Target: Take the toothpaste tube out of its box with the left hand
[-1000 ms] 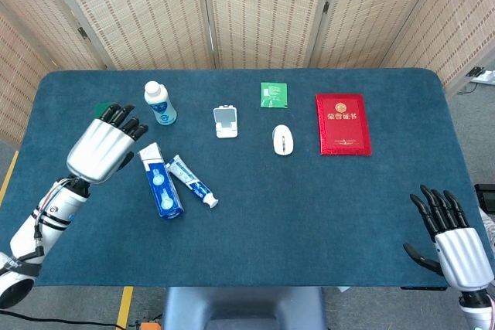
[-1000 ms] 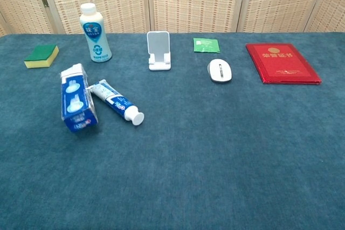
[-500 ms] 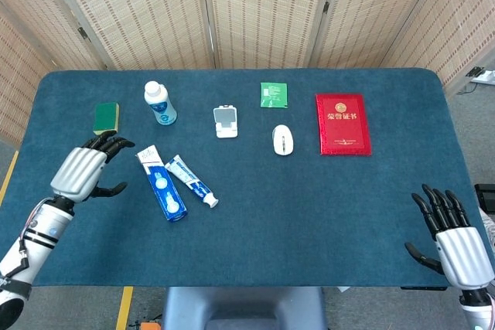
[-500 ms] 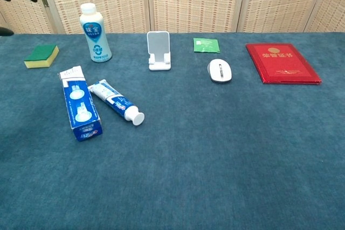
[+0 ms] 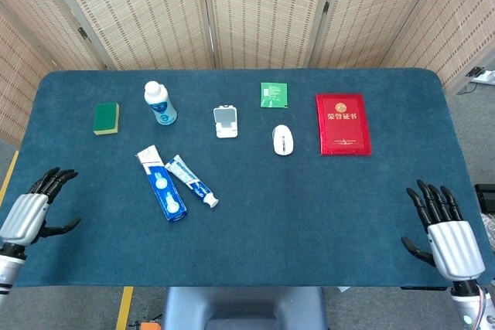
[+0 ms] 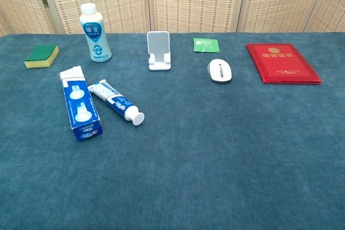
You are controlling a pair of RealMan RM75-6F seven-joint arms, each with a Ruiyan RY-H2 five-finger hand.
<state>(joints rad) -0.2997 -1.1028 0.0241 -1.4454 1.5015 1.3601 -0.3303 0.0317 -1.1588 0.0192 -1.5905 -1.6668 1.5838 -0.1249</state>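
the left hand (image 5: 27,212) had pulled back to the table's (image 5: 325,214) near left edge, fingers spread, holding nothing. the right hand (image 5: 445,229) stayed spread too. the toothpaste tube (image 5: 191,181) lay out beside its box (image 5: 163,185), which looked empty.

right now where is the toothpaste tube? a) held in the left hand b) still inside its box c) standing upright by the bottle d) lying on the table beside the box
d: the toothpaste tube lies flat on the table just right of its box, and the left hand sits empty near the table's left edge.
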